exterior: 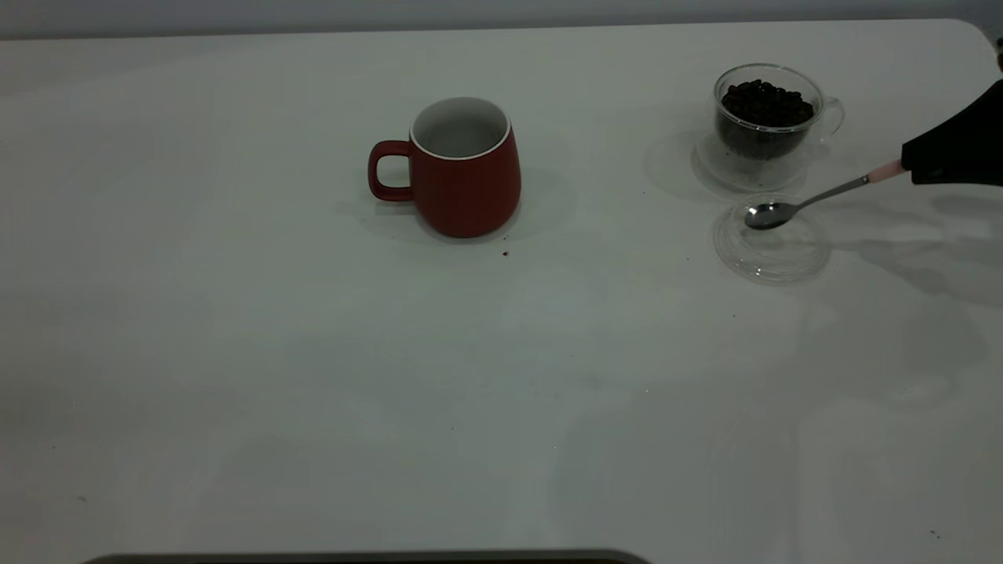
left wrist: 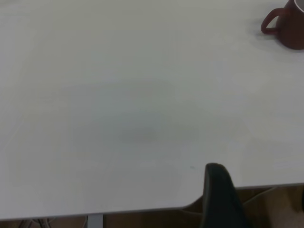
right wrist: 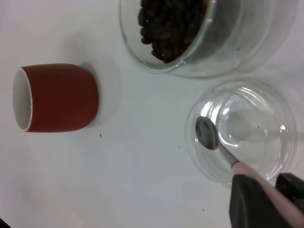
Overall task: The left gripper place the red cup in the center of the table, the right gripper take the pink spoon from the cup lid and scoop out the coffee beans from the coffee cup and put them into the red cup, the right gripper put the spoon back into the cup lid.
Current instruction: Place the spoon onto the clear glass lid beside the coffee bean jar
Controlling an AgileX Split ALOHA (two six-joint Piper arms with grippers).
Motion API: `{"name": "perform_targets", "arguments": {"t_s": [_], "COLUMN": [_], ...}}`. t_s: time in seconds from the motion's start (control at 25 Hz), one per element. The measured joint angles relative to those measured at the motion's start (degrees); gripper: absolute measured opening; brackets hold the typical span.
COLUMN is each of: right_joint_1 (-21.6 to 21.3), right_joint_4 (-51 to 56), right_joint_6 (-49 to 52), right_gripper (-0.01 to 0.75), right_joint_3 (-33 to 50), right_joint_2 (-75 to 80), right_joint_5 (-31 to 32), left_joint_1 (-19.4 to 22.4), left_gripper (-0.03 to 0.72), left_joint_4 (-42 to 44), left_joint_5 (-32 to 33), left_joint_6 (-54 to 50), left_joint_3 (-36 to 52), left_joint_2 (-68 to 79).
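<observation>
The desk is a large matte white slab with rounded corners, carrying a few tiny dark specks, one just in front of the red cup. Most of its surface is bare, with wide open room on the left half and along the near edge. A grey wall strip shows behind the far edge.

The red cup stands upright near the desk's centre: glossy dark red ceramic, white inside, belly wider at the base, loop handle pointing toward the left arm's side. Its interior looks empty in the exterior view.

The coffee cup stands well apart from it, on the right side near the far edge. It is clear double-walled glass on a clear saucer, handle pointing toward the right arm's side, and holds the coffee beans, dark and nearly black, heaped up near the rim.

The cup lid, a round clear glass disc with raised rim, lies flat just in front of the saucer.

The right tool, black and tapered, enters at the desk's right edge and is clamped on the pale pink handle end of the pink spoon. The spoon tilts down, its shiny metal bowl over the lid's far rim; contact cannot be judged.

Of the left tool only a black finger shows, over the desk's edge, far from the red cup; it is open.
</observation>
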Motion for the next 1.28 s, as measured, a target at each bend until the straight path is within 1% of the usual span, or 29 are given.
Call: {"name": "perform_targets", "arguments": {"t_s": [0.52, 0.6, 0.68, 0.88, 1.0, 1.12, 1.28], "right_joint_1": [0.0, 0.0, 0.0, 0.0, 0.0, 0.0, 0.0], "right_joint_4": [5.2, 5.3, 5.3, 5.3, 5.3, 5.3, 5.5], "right_joint_6": [-3.1, -4.1, -5.1, -6.8, -7.3, -9.3, -11.2], "right_gripper": [0.106, 0.118, 0.146, 0.312, 0.374, 0.396, 0.399], "right_joint_3": [0.0, 0.0, 0.0, 0.0, 0.0, 0.0, 0.0], "right_joint_2": [4.8, 4.8, 4.8, 4.8, 4.8, 4.8, 5.4], "right_joint_5": [0.0, 0.0, -0.1, -0.6, -0.9, -1.1, -1.6], "left_joint_1": [0.0, 0.0, 0.0, 0.0, 0.0, 0.0, 0.0], "left_gripper": [0.462, 0.462, 0.462, 0.462, 0.462, 0.462, 0.462], "left_joint_4": [0.0, 0.0, 0.0, 0.0, 0.0, 0.0, 0.0], "left_joint_5": [0.0, 0.0, 0.0, 0.0, 0.0, 0.0, 0.0], "left_joint_6": [0.0, 0.0, 0.0, 0.0, 0.0, 0.0, 0.0], "left_joint_3": [0.0, 0.0, 0.0, 0.0, 0.0, 0.0, 0.0], "left_joint_2": [0.0, 0.0, 0.0, 0.0, 0.0, 0.0, 0.0]}}
